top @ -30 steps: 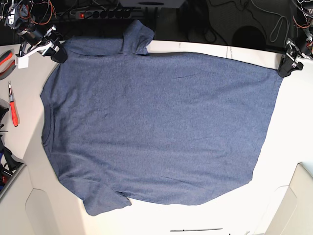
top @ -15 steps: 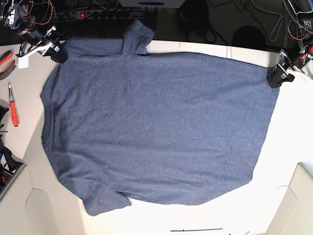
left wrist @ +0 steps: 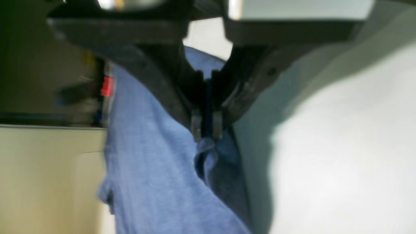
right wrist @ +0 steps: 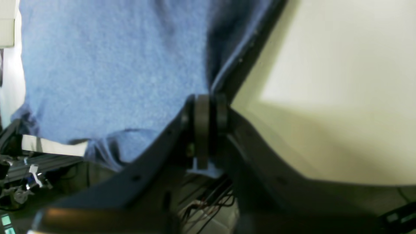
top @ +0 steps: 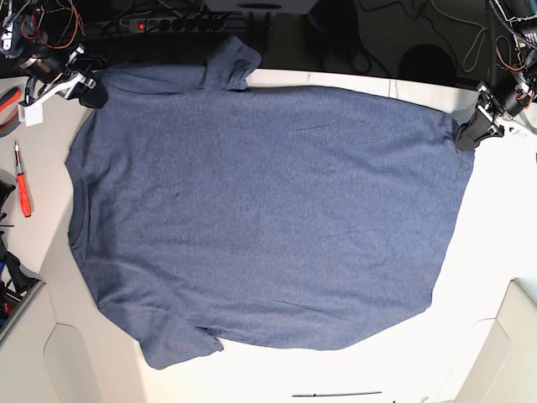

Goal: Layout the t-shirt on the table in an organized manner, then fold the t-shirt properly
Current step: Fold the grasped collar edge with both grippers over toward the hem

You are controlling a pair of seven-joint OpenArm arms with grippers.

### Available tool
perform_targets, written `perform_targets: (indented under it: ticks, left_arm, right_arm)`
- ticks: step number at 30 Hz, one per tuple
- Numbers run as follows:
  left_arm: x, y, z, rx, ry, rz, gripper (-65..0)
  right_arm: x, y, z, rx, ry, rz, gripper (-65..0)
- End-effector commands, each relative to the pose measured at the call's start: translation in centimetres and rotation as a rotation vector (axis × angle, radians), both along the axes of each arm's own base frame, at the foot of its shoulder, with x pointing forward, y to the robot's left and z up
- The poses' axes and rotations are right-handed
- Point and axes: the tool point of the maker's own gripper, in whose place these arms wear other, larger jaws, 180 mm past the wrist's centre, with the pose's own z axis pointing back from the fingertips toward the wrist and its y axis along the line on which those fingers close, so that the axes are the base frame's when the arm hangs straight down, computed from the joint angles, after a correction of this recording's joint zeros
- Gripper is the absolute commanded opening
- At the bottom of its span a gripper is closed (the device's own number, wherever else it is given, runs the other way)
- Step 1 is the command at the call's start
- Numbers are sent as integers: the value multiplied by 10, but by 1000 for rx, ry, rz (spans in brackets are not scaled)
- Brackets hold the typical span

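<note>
Spread flat and blue across most of the tabletop (top: 503,218): the t-shirt (top: 268,210), plain side up, no lettering visible, collar edge toward the base view's left, hem toward its right. One sleeve (top: 231,63) poking over the far edge of the tabletop, the other sleeve (top: 176,344) lying near the front edge. Left end effector (top: 470,134) at the far right hem corner in the base view, jaws pressed together on a small bunch of cloth; seen up close from the left wrist (left wrist: 206,128) with a puckered fold of fabric hanging just beneath the tips. Right end effector (top: 88,88) at the far left corner near the shoulder, likewise clamped tight on the shirt's edge; from the right wrist (right wrist: 206,107) a dark hem line running straight into the closed pads. Slight wrinkles fanning out from both pinched corners, the rest of the cloth smooth. Off to the base view's left, beside the shirt but apart from it: a red-handled screwdriver (top: 23,189) and red-gripped pliers (top: 8,105). Beyond the far edge, a dark clutter of cables (top: 168,21).
</note>
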Motion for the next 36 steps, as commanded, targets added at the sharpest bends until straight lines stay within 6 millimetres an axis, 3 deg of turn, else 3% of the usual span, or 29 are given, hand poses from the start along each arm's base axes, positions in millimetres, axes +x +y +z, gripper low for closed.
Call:
perform_targets:
  ticks: [1, 5, 13, 19, 24, 31, 36]
  left_arm:
    - [7, 8, 15, -1, -53, 8, -650]
    - [8, 13, 29, -53, -103, 34, -650]
    - [-7, 33, 37, -35, -90, 51, -650]
    - [-2, 40, 40, -23, -115, 87, -650]
    - [25, 43, 54, -18, -192, 116, -650]
    - [76, 24, 47, 111, -195, 46, -650]
    - [108, 16, 48, 241, -200, -19, -650]
  right_arm:
    - [7, -7, 10, -16, -36, 1, -650]
    - [8, -13, 17, -32, -40, 2, -650]
    - [17, -38, 47, -55, -118, -62, -650]
    - [20, -38, 51, -46, -139, -72, -650]
    - [47, -40, 66, -46, -224, -89, -650]
    - [104, -36, 88, -117, -336, -56, -650]
    - [136, -21, 88, -241, -355, 44, -650]
